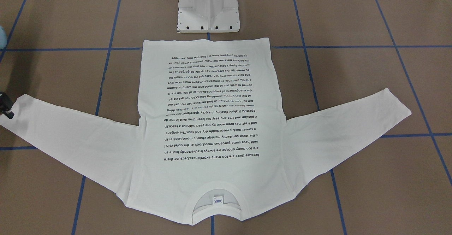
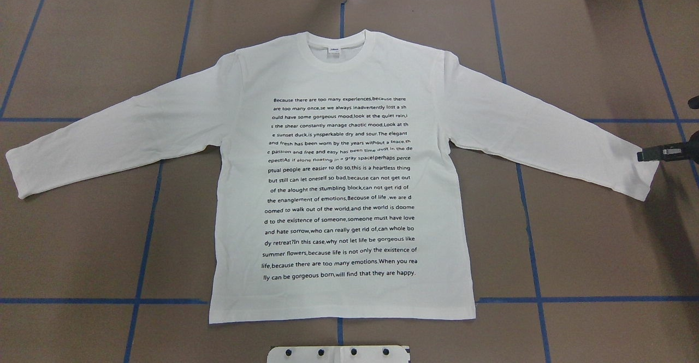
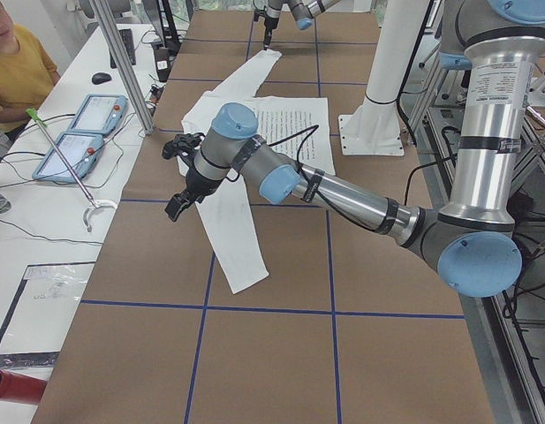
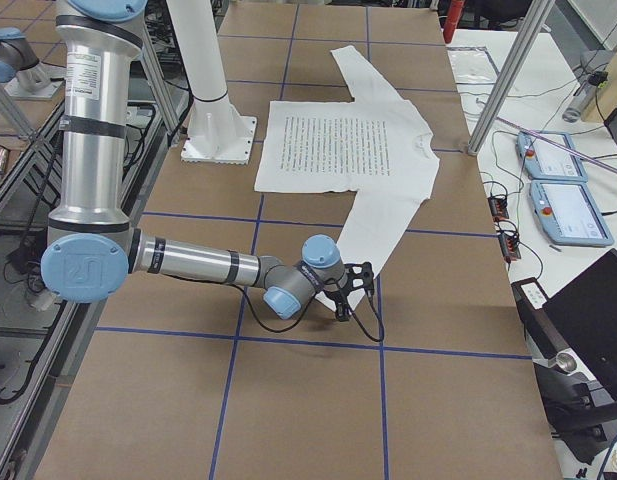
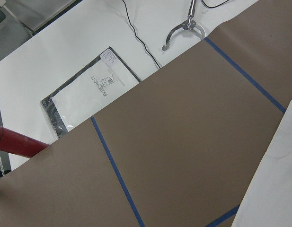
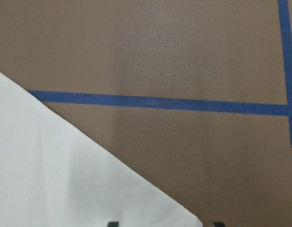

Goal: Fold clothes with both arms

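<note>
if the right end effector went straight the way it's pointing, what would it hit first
Most likely the sleeve cuff of the T-shirt: the right end effector points down at its corner. That is the fabric's very edge, so it may partly land on the brown table cover instead.

Bright, even light; right wrist view slightly blurred.

One white long-sleeved T-shirt (image 2: 338, 79) on one brown worktop (image 2: 600, 243). Two robot arms, a left arm (image 3: 343, 194) and a right arm (image 4: 198, 265), each with one black claw: left claw (image 3: 173, 210), right claw (image 2: 641, 156). One white pedestal base (image 1: 208, 12). Two control tablets (image 3: 97, 110) (image 3: 67, 152). One person (image 3: 16, 75).
</note>
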`<state>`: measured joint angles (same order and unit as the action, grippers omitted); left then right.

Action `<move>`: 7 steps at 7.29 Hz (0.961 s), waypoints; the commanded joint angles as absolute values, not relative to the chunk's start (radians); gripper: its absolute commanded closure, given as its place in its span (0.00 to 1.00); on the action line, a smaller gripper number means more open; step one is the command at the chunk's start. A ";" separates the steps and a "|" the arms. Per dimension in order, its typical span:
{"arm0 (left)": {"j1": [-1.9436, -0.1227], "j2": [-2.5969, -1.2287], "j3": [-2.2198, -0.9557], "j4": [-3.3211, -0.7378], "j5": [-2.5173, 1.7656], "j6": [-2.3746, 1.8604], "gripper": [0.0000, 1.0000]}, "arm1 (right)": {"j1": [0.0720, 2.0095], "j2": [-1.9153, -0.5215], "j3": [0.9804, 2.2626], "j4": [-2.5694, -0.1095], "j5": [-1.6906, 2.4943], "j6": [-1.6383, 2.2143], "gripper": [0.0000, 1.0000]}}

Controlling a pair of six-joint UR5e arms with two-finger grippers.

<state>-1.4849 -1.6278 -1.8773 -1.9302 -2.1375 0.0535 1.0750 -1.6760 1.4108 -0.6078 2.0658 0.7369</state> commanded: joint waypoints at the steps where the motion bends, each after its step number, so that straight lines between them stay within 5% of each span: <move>1: -1.485 -1.621 -1.879 -1.931 -2.138 0.057 0.00 | 1.062 -1.677 1.399 -0.607 2.052 0.739 0.31; 2: -1.486 -1.621 -1.879 -1.931 -2.138 0.057 0.00 | 1.062 -1.675 1.394 -0.607 2.054 0.739 0.41; 3: -1.486 -1.620 -1.879 -1.931 -2.138 0.057 0.00 | 1.062 -1.672 1.394 -0.607 2.054 0.739 0.80; 4: -1.486 -1.620 -1.879 -1.931 -2.138 0.057 0.00 | 1.062 -1.667 1.394 -0.607 2.052 0.738 1.00; 7: -1.486 -1.620 -1.878 -1.931 -2.137 0.057 0.00 | 1.077 -1.670 1.469 -0.624 2.071 0.733 1.00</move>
<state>-1.4864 -1.6204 -1.8789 -1.9313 -2.1374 0.0568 1.0667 -1.6682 1.4303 -0.6129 2.0637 0.7351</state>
